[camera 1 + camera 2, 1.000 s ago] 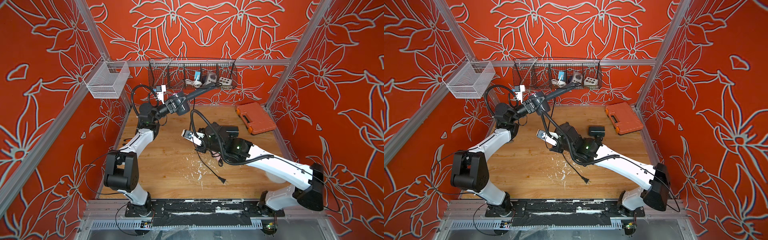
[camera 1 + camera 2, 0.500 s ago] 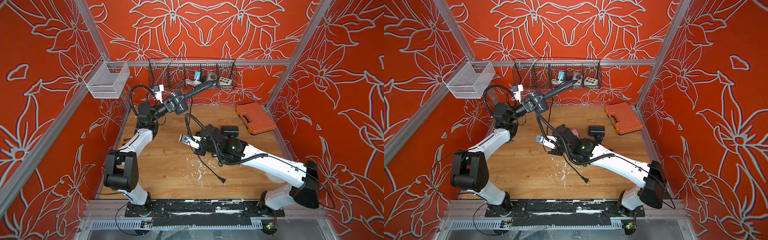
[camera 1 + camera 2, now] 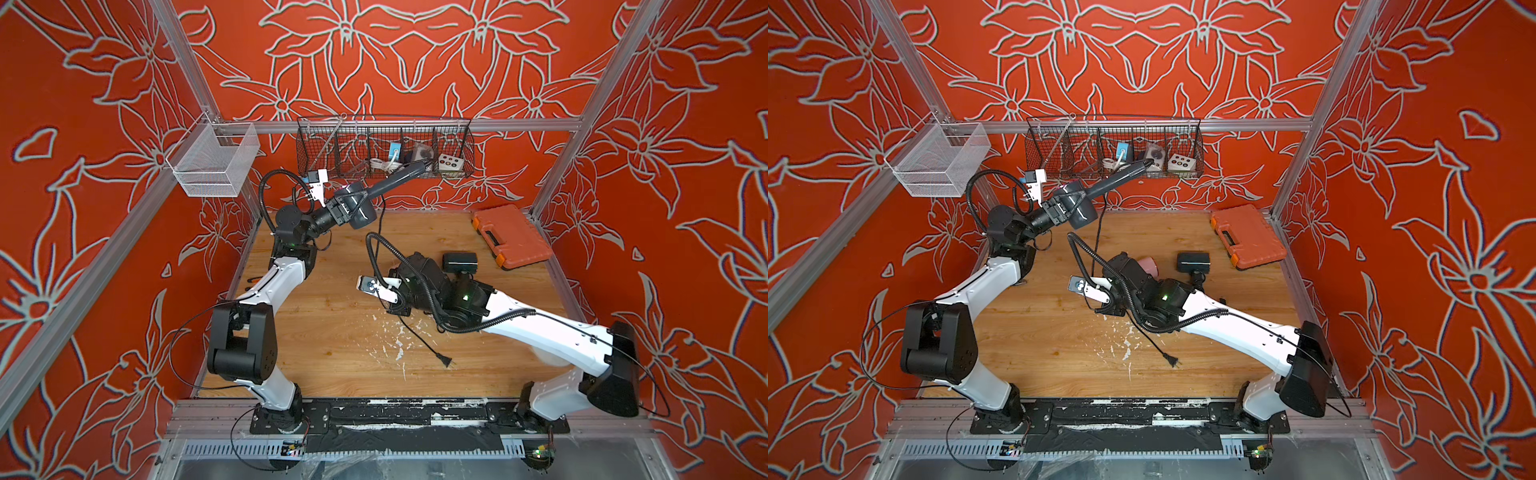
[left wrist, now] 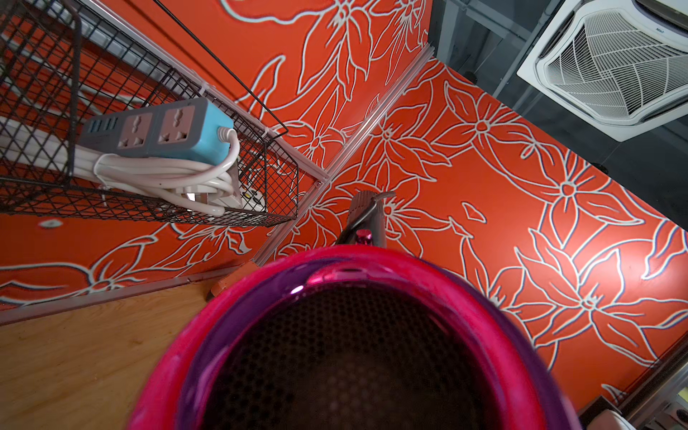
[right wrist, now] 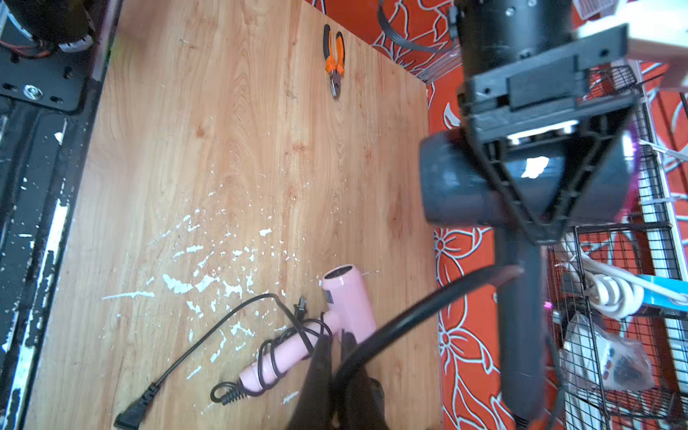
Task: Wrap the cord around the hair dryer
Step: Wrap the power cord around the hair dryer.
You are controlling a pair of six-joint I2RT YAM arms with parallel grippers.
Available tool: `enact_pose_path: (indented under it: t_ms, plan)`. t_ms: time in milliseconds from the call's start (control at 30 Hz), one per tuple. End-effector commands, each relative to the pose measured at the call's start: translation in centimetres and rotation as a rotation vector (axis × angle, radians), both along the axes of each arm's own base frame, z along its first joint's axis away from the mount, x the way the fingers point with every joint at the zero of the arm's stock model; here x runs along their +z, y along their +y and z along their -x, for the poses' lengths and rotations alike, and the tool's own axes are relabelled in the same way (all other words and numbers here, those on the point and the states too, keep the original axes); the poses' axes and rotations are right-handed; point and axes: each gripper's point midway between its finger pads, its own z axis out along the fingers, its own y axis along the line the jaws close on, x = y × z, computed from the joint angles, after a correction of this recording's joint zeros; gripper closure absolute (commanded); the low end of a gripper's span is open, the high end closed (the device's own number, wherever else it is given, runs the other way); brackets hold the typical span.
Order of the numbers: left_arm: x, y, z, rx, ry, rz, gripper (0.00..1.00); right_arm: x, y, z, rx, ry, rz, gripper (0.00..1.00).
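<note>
left hand (image 3: 347, 207) clamped on grey hair dryer (image 3: 390, 182) barrel, handle tip near wire basket (image 3: 384, 137) | right hand (image 5: 335, 346) pinched together on cord (image 5: 428, 301), well away from basket | risk: handle could snag basket mesh on turning; taut cord could slip the pinch

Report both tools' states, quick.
Left tool: holding the grey hair dryer.
Right tool: closed on its black cord.
</note>
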Motion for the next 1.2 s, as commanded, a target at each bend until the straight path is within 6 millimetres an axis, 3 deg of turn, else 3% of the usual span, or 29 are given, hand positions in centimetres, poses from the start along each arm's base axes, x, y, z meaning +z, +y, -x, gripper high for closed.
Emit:
enact_pose_path:
  t_ms: [0,567,700,967,1167]
  plan:
    - [6.0,4.1,-0.9,0.217,-0.165,0.123,1.00,-5.0,0.6,6.0,0.224,0.140,0.154,1.00]
    - [5.4,3.8,-1.0,0.202,-0.156,0.092,1.00,-5.0,0.2,8.4,0.296,0.160,0.215,1.00]
    - [3.5,2.6,-0.4,0.172,-0.116,-0.053,1.00,-2.6,-1.7,7.5,0.246,0.083,0.228,1.00]
    - [-1.4,-0.2,3.4,0.142,-0.086,-0.412,1.00,2.5,-5.2,7.7,0.271,0.001,0.294,1.00]
    - [-4.1,-2.3,6.7,0.041,-0.075,-0.571,1.00,5.6,-7.3,5.3,0.210,-0.081,0.317,1.00]
